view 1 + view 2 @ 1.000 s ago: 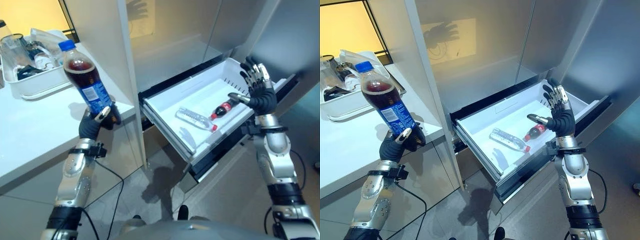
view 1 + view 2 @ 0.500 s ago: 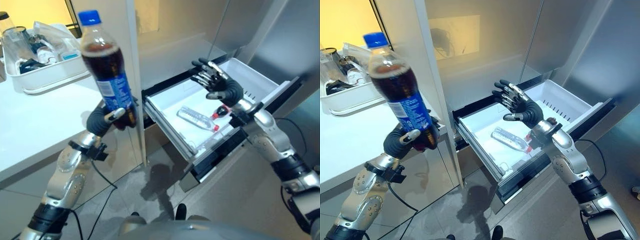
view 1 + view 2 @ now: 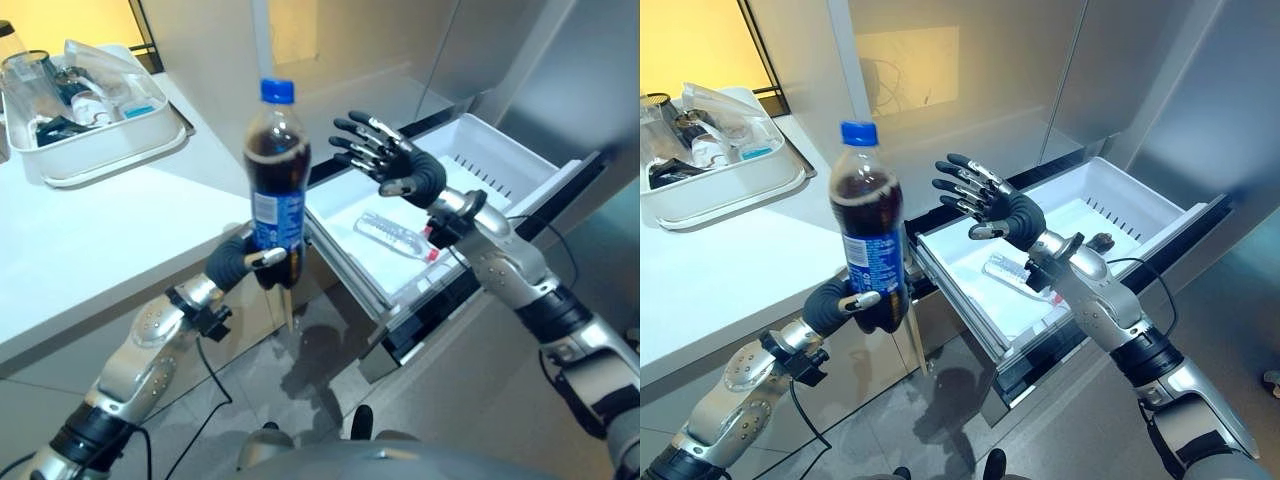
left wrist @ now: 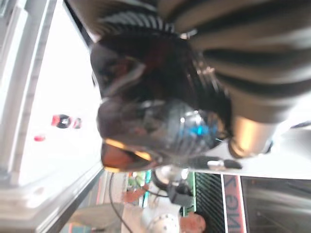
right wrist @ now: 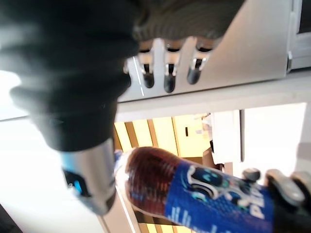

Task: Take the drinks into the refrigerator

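My left hand (image 3: 840, 305) grips the blue-labelled cola bottle (image 3: 868, 243) upright by its base; my right hand (image 3: 1002, 212), fingers spread, waits to receive it over the white refrigerator drawer (image 3: 1120, 205).

We see a long white counter (image 3: 90, 240), tall shiny grey metal doors (image 3: 1140, 70), and grey floor tiles (image 3: 470, 400).

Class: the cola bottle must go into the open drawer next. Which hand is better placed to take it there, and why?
Probably the right hand: it is open above the drawer, facing the cola bottle. The left hand grips the bottle's base beside the counter, farther away.
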Motion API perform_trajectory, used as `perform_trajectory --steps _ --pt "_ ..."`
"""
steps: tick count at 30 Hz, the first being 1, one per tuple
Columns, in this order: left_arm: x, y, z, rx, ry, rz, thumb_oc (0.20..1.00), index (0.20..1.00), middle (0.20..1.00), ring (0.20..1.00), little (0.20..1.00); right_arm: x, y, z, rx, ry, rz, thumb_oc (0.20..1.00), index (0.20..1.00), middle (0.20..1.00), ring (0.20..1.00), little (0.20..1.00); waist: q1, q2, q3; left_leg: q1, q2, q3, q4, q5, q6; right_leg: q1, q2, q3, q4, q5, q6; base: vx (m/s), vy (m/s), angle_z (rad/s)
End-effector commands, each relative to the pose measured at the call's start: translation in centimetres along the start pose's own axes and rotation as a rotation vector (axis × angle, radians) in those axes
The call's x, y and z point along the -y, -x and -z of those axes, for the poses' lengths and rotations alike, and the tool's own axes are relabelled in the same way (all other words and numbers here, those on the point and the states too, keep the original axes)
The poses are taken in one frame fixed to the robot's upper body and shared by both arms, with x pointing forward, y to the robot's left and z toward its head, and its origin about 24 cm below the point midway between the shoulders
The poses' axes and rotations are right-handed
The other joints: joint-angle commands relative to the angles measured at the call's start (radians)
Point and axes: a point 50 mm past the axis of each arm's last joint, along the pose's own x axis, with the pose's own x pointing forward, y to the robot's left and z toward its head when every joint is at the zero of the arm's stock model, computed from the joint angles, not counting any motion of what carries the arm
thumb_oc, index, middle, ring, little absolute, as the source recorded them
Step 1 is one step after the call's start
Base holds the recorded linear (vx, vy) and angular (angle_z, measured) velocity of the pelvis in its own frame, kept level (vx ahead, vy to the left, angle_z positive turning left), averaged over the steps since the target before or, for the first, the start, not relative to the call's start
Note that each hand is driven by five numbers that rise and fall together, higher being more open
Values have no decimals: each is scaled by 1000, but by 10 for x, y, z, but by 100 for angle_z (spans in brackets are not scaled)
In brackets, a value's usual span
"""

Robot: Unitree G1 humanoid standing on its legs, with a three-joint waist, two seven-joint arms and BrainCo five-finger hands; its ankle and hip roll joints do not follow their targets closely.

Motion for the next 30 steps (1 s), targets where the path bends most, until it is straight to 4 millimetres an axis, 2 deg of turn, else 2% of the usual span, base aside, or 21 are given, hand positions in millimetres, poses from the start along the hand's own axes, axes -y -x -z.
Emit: perform_trajectory --steps 1,9,11,20,30 --pt "13 -21 -49 245 -107 135 200 200 200 200 200 -16 -23 -15 55 -22 -129 1000 1000 1000 1000 1000 13 12 -45 -11 -47 -24 1 -59 65 18 -30 50 144 -101 79 -4 -1 -10" --pt "15 -26 -46 216 -129 171 200 200 200 200 200 -31 -28 -2 -51 -25 -239 1000 1000 1000 1000 1000 13 9 -46 -9 -47 -16 1 -59 64 26 -29 55 131 -95 80 -3 -6 -7" --pt "16 -31 -46 203 -148 197 200 200 200 200 200 -40 -36 7 -102 -29 -289 1000 1000 1000 1000 1000 15 9 -46 -10 -48 -13 1 -59 63 29 -28 61 121 -90 80 -7 -1 -2" --pt "20 -37 -47 204 -168 227 200 200 200 200 200 -56 -46 18 -121 -66 -350 1000 1000 1000 1000 1000 20 4 -44 -12 -48 -20 1 -57 61 36 -25 58 114 -92 77 0 0 0" --pt "22 -42 -48 221 -157 230 200 200 200 200 200 -51 -72 24 -60 -79 -258 1000 1000 1000 1000 1000 40 5 -46 -13 -48 -32 1 -56 61 47 -28 44 108 -90 75 0 -2 0"
